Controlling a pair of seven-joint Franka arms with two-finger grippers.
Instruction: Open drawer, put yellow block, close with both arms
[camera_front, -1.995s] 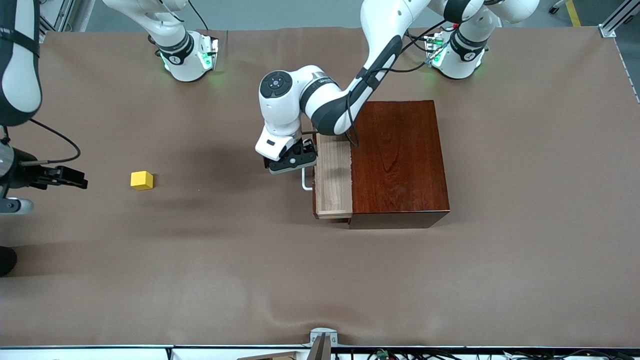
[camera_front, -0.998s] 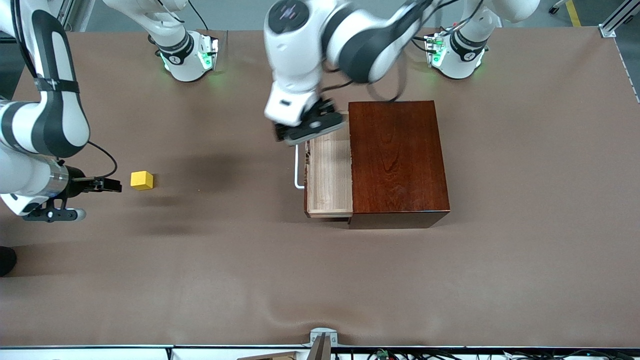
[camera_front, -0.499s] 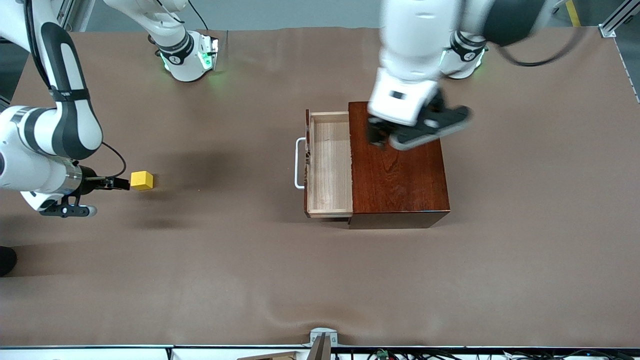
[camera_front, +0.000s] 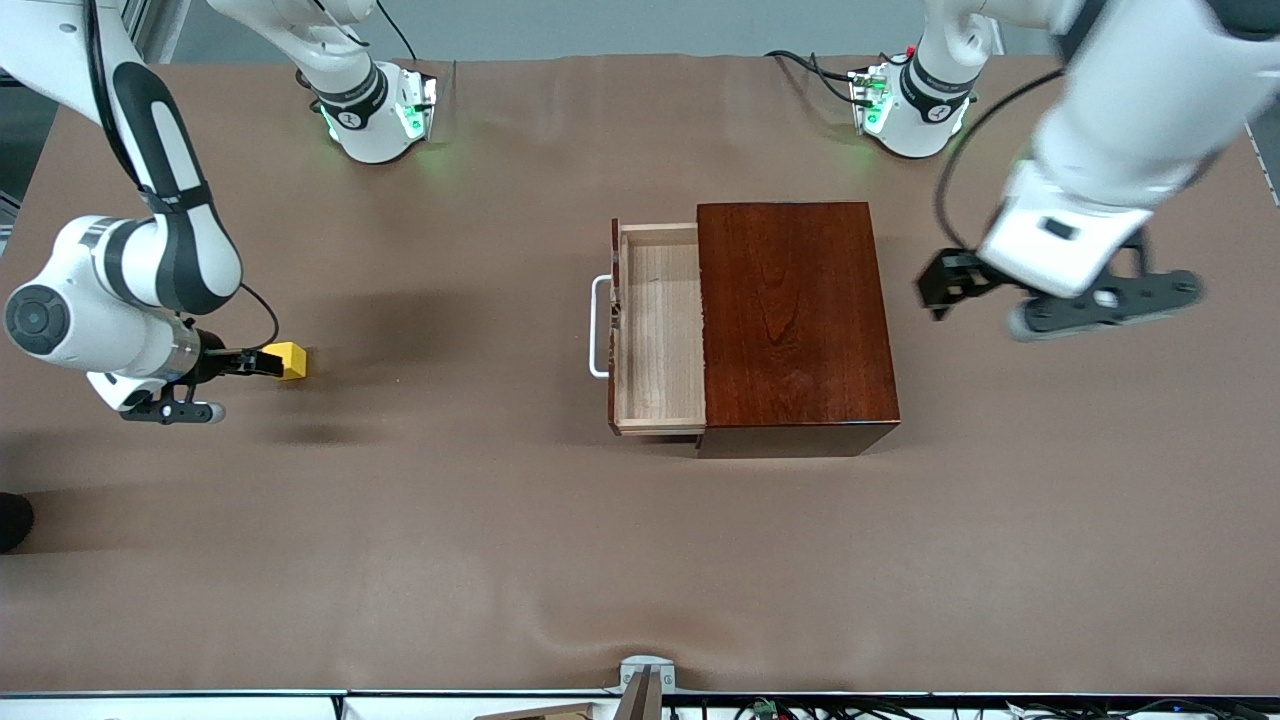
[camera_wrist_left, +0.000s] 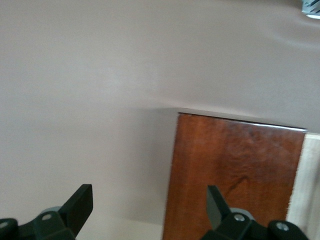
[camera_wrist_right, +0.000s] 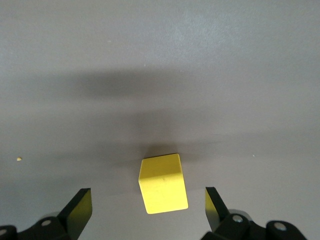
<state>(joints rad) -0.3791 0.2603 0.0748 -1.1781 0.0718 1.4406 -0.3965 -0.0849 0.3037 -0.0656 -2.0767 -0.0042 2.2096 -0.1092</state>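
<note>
Drawer (camera_front: 655, 330) stands pulled out, ready for loading; right gripper (camera_front: 262, 361), spread wide, hovers above yellow block (camera_front: 288, 360) near the right arm's table edge, gripping nothing; left gripper (camera_front: 940, 290), wide and empty, is still moving clear.

Table (camera_front: 500, 560): covered by a plain brown sheet — it spans nearly the whole front view; faint wrinkles in it near the edge closest to the front camera

Speck (camera_wrist_right: 18, 159): a tiny pale crumb lying on the sheet, seen in the right wrist view

Bracket (camera_front: 645, 672): small grey metal piece at the table's nearest edge, mid-width

Cables (camera_front: 800, 708): dark tangle along that nearest edge — partly cut off
</note>
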